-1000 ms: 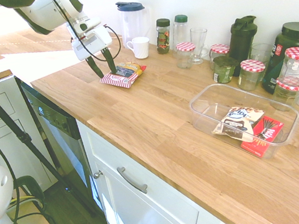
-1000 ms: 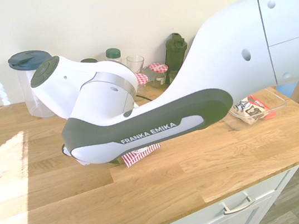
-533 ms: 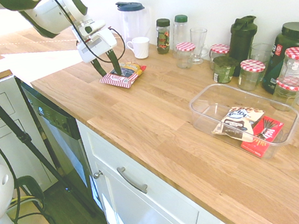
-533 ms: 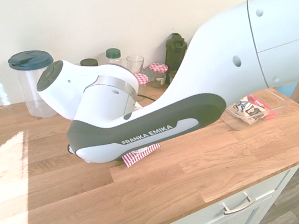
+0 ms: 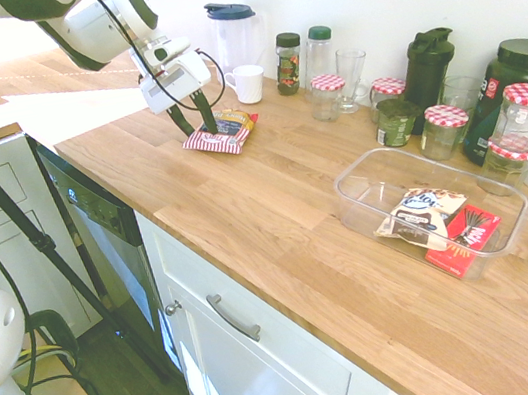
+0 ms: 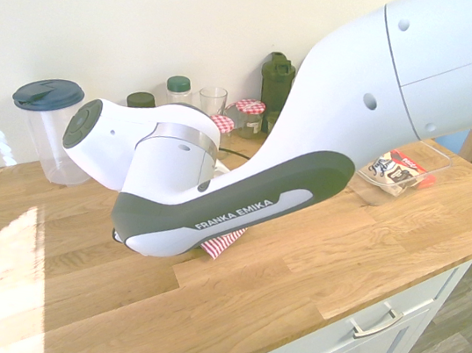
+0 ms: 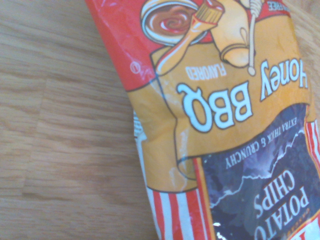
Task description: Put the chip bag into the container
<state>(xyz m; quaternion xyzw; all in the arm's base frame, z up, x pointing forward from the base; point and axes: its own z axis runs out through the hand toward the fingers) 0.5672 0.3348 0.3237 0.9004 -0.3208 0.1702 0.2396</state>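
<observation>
The bag (image 5: 225, 146) is being supported by the counter (image 5: 304, 252), well apart from the container (image 5: 345, 206) and just in front of the mug (image 5: 247, 84). Directly above the bag, the gripper (image 5: 203, 133) is being held low, with a gap being shown between its two fingers: one is being seen by the bag's left side in the first exterior view, the other against its upper face. Whether the bag is being pinched cannot be told; in the second exterior view the contact is being hidden by the arm (image 6: 239, 213).

The bag's long axis is apparently being pointed from the striped end, by the counter's front, towards the mug side. The coming grip is therefore being judged on whether enough bag is being caught between the fingers; a shallow bite may be being risked. Afterwards, a lift is being called for, then a carry towards the container, where the snack bag (image 5: 427, 211) and red box (image 5: 465, 237) are being held.
</observation>
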